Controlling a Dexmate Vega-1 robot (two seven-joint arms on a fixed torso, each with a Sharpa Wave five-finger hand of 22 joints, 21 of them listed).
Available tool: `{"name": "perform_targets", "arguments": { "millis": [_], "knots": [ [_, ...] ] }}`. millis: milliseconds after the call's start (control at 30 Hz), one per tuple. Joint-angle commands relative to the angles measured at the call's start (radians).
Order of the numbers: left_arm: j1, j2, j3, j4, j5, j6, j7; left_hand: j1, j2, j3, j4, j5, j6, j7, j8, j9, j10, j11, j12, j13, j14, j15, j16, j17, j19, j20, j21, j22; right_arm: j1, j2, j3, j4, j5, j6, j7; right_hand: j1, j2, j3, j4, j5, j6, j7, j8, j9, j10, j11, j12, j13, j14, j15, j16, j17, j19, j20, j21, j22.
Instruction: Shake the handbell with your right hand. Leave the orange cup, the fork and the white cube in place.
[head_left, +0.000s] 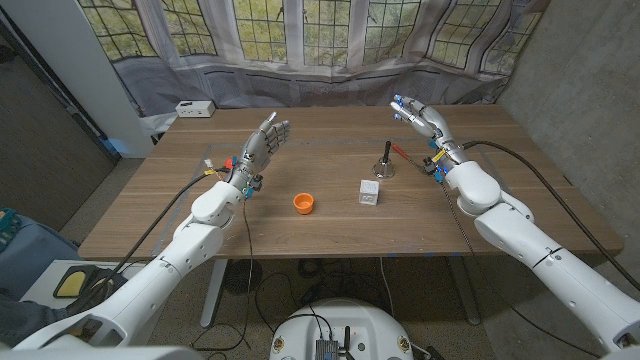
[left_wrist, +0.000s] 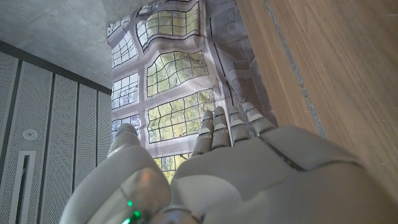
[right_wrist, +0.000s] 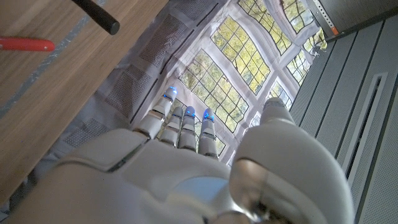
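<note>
The handbell (head_left: 384, 166), a small metal bell with a black handle (right_wrist: 98, 15), stands upright on the wooden table (head_left: 300, 240) right of centre. My right hand (head_left: 424, 119) is raised beyond and to the right of it, fingers (right_wrist: 184, 122) apart, holding nothing. The fork's red handle (head_left: 400, 151) lies just behind the bell and also shows in the right wrist view as a red handle (right_wrist: 25, 43). The white cube (head_left: 370, 192) sits in front of the bell, with the orange cup (head_left: 304, 203) to its left. My left hand (head_left: 263, 143) is held up open over the table's left part, empty.
A small white box (head_left: 194, 108) lies at the table's back left corner. A curtain with a window pattern (head_left: 330, 45) hangs behind the table. Cables run along both arms. Bare wood (left_wrist: 348, 74) lies under the left hand.
</note>
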Motion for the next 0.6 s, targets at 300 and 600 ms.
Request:
{"name": "perform_targets", "arguments": {
  "millis": [300,600],
  "knots": [
    [-0.014,-0.046,0.006,0.047,-0.004,-0.030,-0.002,-0.001,0.001,0.009,-0.003,-0.001,-0.001,0.007,0.002,0.003,-0.004,0.000,-0.002,0.001,-0.003,0.000,0.003,0.003,-0.009,0.004,0.002,0.002,-0.023,0.062,0.046,0.162,0.373,0.242,0.267,-0.031,-0.005,-0.007,0.007,-0.003,-0.037,-0.001,-0.009,0.001,-0.028,-0.009,0.004,-0.001,-0.022,-0.011,0.004,0.000,-0.004,-0.014,0.006,0.002],
    [-0.022,-0.048,0.015,0.043,0.012,-0.022,0.008,-0.002,-0.001,0.009,-0.003,-0.002,-0.008,0.009,0.000,0.003,-0.016,-0.009,-0.007,0.001,-0.014,-0.003,-0.001,0.003,-0.017,0.009,-0.002,0.002,0.000,0.072,0.041,0.235,0.455,0.256,0.381,-0.069,-0.018,-0.022,0.015,-0.004,-0.084,0.023,-0.015,-0.001,-0.063,-0.014,0.000,-0.005,-0.039,-0.009,0.005,-0.002,-0.007,-0.017,0.007,0.002]
  ]
}}
